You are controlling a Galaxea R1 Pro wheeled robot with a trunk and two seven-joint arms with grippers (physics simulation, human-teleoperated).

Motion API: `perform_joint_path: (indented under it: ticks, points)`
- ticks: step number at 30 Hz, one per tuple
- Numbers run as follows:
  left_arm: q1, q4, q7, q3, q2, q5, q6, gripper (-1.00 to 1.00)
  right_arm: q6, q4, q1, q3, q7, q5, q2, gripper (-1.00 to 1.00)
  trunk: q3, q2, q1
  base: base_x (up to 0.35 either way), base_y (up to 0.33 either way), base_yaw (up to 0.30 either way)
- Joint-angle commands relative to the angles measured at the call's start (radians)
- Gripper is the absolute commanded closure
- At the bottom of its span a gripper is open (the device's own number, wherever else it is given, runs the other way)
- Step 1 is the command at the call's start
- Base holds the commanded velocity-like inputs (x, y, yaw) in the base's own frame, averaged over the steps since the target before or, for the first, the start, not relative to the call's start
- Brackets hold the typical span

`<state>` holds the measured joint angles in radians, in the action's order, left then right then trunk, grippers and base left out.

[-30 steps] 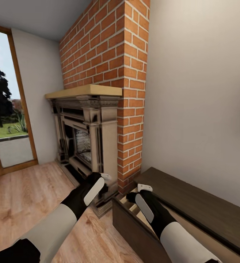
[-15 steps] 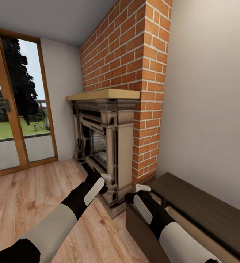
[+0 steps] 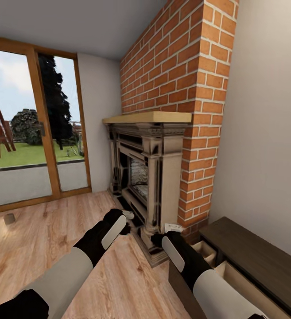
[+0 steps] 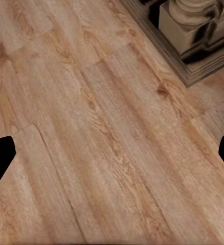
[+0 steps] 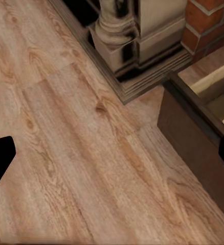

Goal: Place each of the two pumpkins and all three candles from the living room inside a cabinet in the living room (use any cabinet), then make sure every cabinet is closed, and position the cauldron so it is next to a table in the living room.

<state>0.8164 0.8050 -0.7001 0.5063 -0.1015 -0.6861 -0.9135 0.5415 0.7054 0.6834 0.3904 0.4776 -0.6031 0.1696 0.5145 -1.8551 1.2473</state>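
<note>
The dark-brown cabinet (image 3: 256, 254) runs along the right wall, and its end by the brick stands open, showing pale wooden compartments (image 3: 206, 250). In the right wrist view the open front panel (image 5: 194, 127) stands out over the floor. My right gripper (image 3: 172, 229) hovers open just left of that open end. My left gripper (image 3: 126, 217) hangs open over bare floorboards in front of the fireplace. A small pale grey stubby cylinder, seemingly a candle (image 3: 9, 218), stands on the floor at far left near the glass door. Pumpkins, cauldron and coffee table are out of view.
An ornate grey fireplace (image 3: 147, 177) with a tan mantel stands against the brick chimney (image 3: 180, 84), its base plinth (image 5: 117, 41) close to both grippers. A wood-framed glass door (image 3: 39, 133) fills the left wall. Wooden floor (image 4: 107, 132) stretches left.
The camera has swung left, so fireplace and cabinet slid right in the picture. More of the glass door and the small cylinder on the floor came into view. Both arms hold the same pose.
</note>
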Motion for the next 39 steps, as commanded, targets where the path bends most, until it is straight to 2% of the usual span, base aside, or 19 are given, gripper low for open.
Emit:
perform_joint_path:
  ticks: [1, 21, 29, 34, 39]
  points:
    - [0.001, 0.0, -0.01, 0.003, 0.0, -0.01, -0.001, -1.0, 0.002, 0.002, 0.001, 0.004, 0.01, -0.011, -0.001, -1.0, 0.001, -0.001, 0.0, 0.0, 0.0, 0.29]
    - [0.004, -0.042, -0.01, -0.002, 0.0, -0.012, -0.002, -1.0, 0.002, 0.002, 0.001, 0.004, 0.01, -0.012, -0.001, -1.0, -0.061, 0.139, -0.077, 0.0, 0.0, 0.29]
    - [0.009, -0.091, -0.01, -0.006, 0.0, -0.012, -0.002, -1.0, 0.002, 0.001, 0.001, 0.004, 0.01, -0.012, 0.0, -1.0, -0.086, 0.195, -0.107, 0.0, 0.0, 0.29]
    - [0.01, -0.101, -0.01, -0.033, 0.0, -0.012, -0.002, -1.0, 0.002, 0.002, 0.001, 0.005, 0.01, -0.011, 0.0, -1.0, -0.102, 0.23, -0.127, 0.0, 0.0, 0.29]
    - [0.027, -0.167, -0.012, -0.058, 0.001, -0.012, -0.002, -1.0, 0.002, 0.002, 0.001, 0.005, 0.01, -0.012, 0.001, -1.0, -0.118, 0.265, -0.146, 0.0, 0.0, 0.29]
